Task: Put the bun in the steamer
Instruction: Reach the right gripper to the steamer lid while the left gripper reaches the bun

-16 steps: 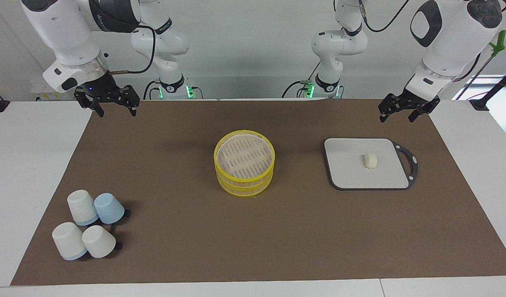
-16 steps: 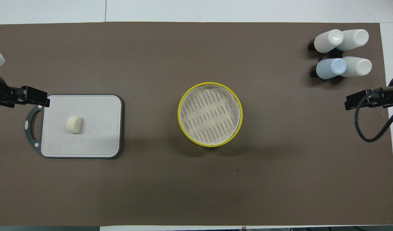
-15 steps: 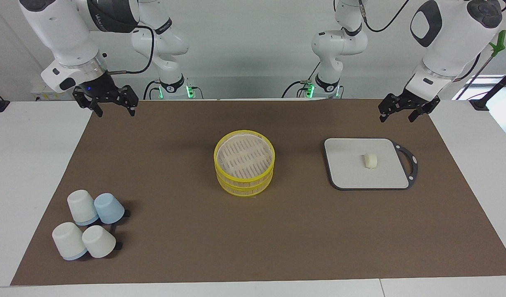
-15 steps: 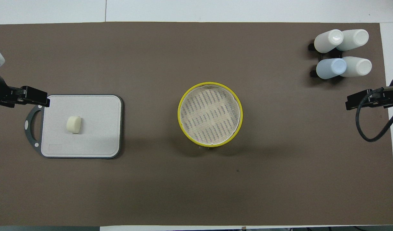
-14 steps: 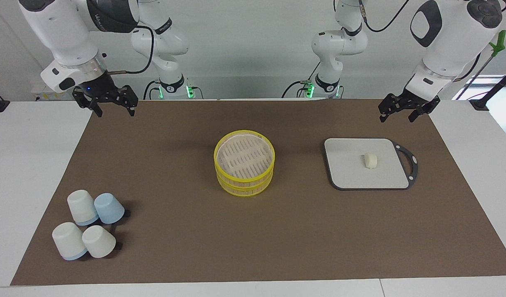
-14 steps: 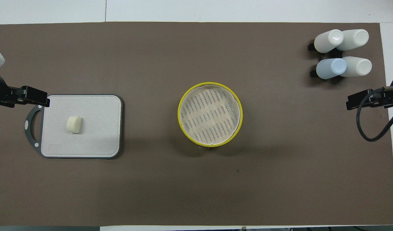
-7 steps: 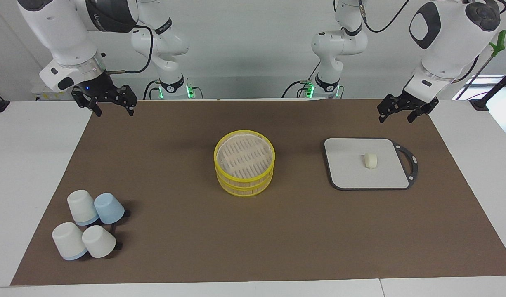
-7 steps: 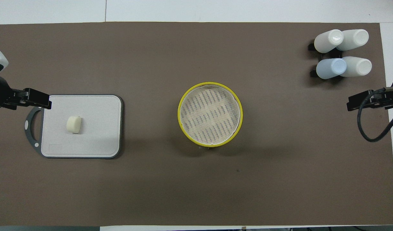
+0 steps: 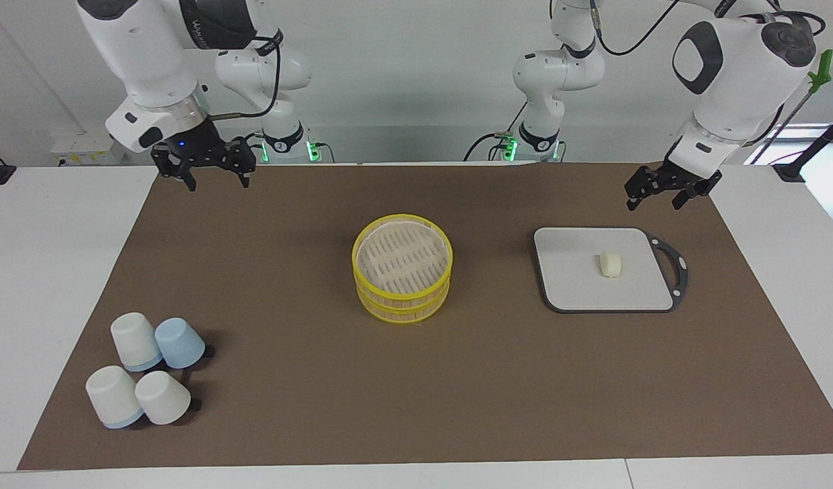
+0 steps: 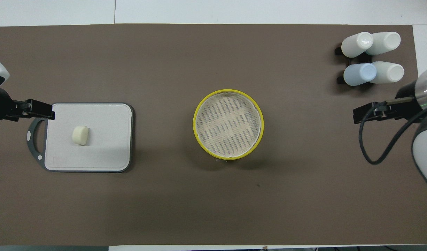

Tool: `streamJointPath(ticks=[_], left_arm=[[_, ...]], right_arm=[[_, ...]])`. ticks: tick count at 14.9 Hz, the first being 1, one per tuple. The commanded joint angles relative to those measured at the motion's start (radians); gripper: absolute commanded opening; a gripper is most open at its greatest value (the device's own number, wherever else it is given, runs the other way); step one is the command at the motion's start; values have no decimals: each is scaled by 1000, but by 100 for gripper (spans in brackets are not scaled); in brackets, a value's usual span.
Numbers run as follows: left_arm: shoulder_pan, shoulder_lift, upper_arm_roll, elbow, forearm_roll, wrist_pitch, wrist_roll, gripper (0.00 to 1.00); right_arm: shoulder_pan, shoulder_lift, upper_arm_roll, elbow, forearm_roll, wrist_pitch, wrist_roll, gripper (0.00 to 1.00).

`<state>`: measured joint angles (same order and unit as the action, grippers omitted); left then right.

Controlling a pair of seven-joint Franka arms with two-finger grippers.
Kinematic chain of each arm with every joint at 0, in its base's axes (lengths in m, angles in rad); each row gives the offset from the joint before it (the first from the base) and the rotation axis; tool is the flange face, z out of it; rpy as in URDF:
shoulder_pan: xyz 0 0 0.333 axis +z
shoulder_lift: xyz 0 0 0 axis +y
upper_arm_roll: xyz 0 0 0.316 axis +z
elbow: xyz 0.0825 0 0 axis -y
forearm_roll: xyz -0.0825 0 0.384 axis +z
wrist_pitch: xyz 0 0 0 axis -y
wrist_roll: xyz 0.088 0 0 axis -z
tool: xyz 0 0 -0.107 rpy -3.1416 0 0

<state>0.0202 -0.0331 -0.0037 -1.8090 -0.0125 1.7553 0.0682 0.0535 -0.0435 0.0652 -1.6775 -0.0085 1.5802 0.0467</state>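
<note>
Overhead view — bun point(image 10: 80, 135) on its side

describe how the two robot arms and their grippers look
Both arms have glossy white rounded shells with dark grey joint patches and black bands. The right gripper and left gripper are black, two-fingered, with skeletal linkages. Black cables loop along both arms; green lights glow at the bases.

I count one bun point(image 9: 610, 264) on one cutting board point(image 9: 573, 285), which sits at three o'clock from the middle of the facing view. I see one steamer point(image 9: 402, 268), made of two stacked yellow-rimmed tiers, at the centre. At eight o'clock I count four cups point(image 9: 147, 377), three white and one blue, and two grippers at the top.
</note>
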Motion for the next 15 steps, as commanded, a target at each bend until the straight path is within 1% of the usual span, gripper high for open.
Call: streamJointPath(ticks=[1, 3, 4, 6, 8, 9, 11, 15], left_arm=[[27, -21, -7, -96, 20, 102, 51, 100], [26, 13, -9, -118, 20, 144, 51, 100], [26, 16, -9, -139, 20, 167, 53, 100], [26, 16, -9, -209, 20, 243, 53, 100], [26, 15, -9, -286, 20, 321, 52, 100], [26, 15, -9, -306, 20, 338, 53, 100], [26, 27, -9, -320, 20, 365, 53, 100], [21, 59, -9, -342, 20, 417, 53, 100]], right_arm=[[73, 22, 1, -19, 30, 49, 124, 100], [164, 63, 1, -5, 30, 87, 217, 100], [202, 82, -1, -5, 28, 115, 266, 100], [277, 123, 1, 2, 28, 168, 347, 100], [339, 201, 1, 71, 28, 173, 380, 100], [379, 232, -1, 93, 28, 178, 419, 100], [451, 302, -1, 143, 22, 201, 511, 100], [514, 384, -2, 199, 19, 208, 576, 100]])
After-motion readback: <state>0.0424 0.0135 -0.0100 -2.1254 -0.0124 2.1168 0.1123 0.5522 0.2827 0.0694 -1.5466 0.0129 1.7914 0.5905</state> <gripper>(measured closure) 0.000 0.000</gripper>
